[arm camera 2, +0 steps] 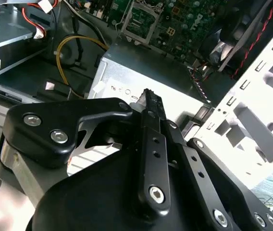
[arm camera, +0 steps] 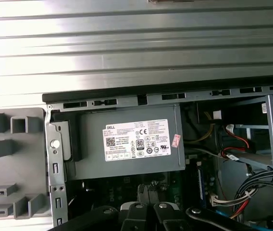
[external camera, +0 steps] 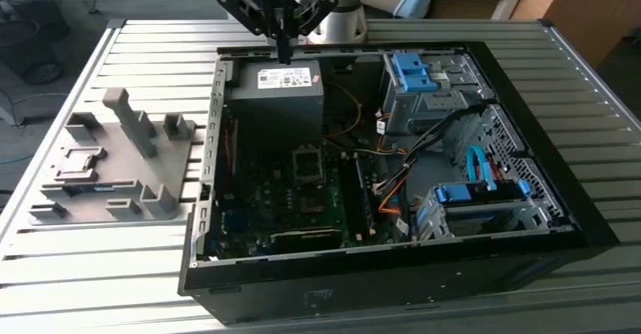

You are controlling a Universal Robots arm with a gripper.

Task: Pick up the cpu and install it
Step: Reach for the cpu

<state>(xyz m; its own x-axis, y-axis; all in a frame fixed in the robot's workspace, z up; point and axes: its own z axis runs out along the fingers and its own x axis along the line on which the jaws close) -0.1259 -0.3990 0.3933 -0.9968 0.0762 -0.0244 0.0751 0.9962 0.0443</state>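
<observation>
cpu (external camera: 84, 157): small flat square chip, seemingly seated in grey fixture (external camera: 180, 169) near table (external camera: 150, 41) edge at the exterior view's left; likely light, stiff, fragile underneath, best pinched by opposite edges; hand (external camera: 284, 55) closed, empty, above power-supply box (external camera: 285, 97).

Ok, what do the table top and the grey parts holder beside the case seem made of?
Table top: ribbed bare metal, probably aluminium, going by its silvery sheen. Parts holder: matte grey, blocky, likely plastic, perhaps printed.
</observation>
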